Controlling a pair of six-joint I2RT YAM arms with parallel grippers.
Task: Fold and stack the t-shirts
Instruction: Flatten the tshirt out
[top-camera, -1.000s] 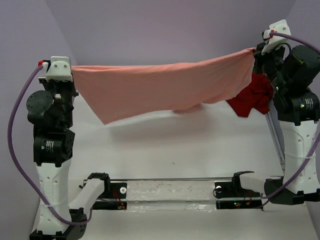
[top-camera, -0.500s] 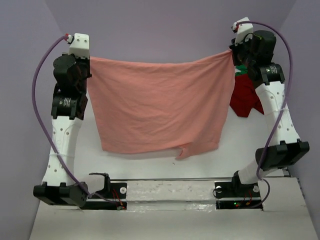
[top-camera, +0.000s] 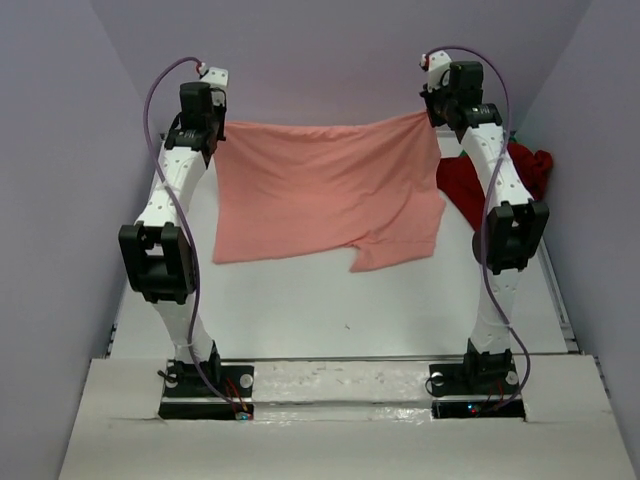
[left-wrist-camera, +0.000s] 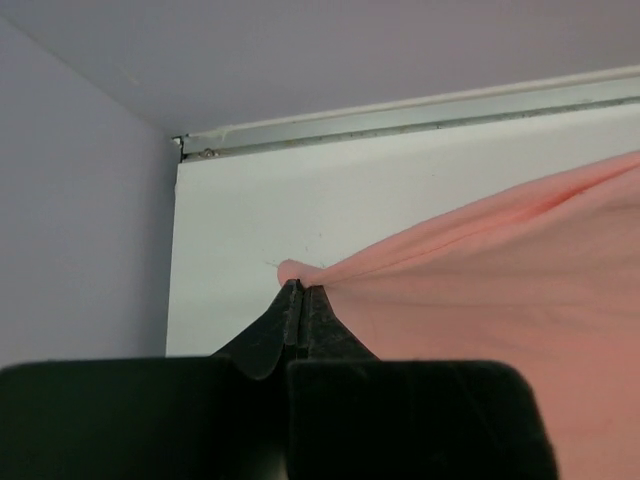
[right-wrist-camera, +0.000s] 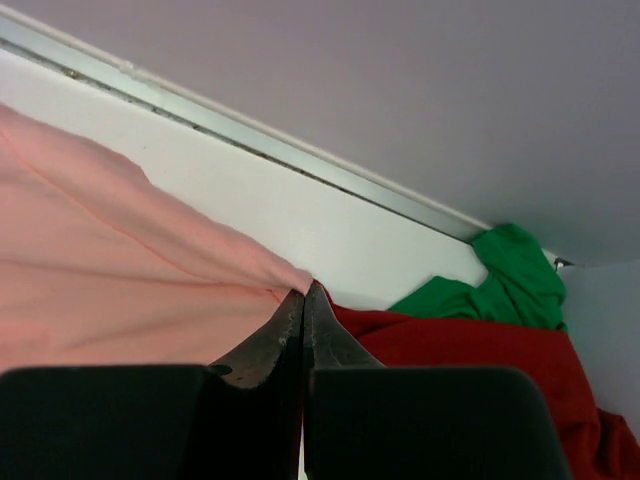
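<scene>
A white table (top-camera: 330, 300) stands inside a booth of pale purple walls (top-camera: 320, 50), seen from above and behind two robot arms. A metal rail (left-wrist-camera: 420, 115) runs along the table's far edge, where it meets the back wall.

Both arms are black and white and are bolted at the near edge. The left arm (top-camera: 165, 250) rises from the left base, bends at the elbow and reaches toward the far wall. The right arm (top-camera: 500, 230) mirrors it on the right side. A purple cable (top-camera: 152, 95) loops over each wrist.

A salmon-pink shirt (top-camera: 320, 195) hangs spread between the two arms, its top edge pulled nearly straight. The left gripper (left-wrist-camera: 300, 290) has its jaws pressed together on the shirt's upper left corner. The right gripper (right-wrist-camera: 303, 295) has its jaws pinched on the upper right corner. The cloth drapes down toward the table, and a sleeve juts out at the lower edge, right of the middle. Whether the lower edge touches the table cannot be told.

A dark red shirt (top-camera: 460, 185) lies crumpled at the table's far right, partly hidden behind the right arm. A green shirt (right-wrist-camera: 510, 270) is bunched just beyond it, touching it, near the back wall.
</scene>
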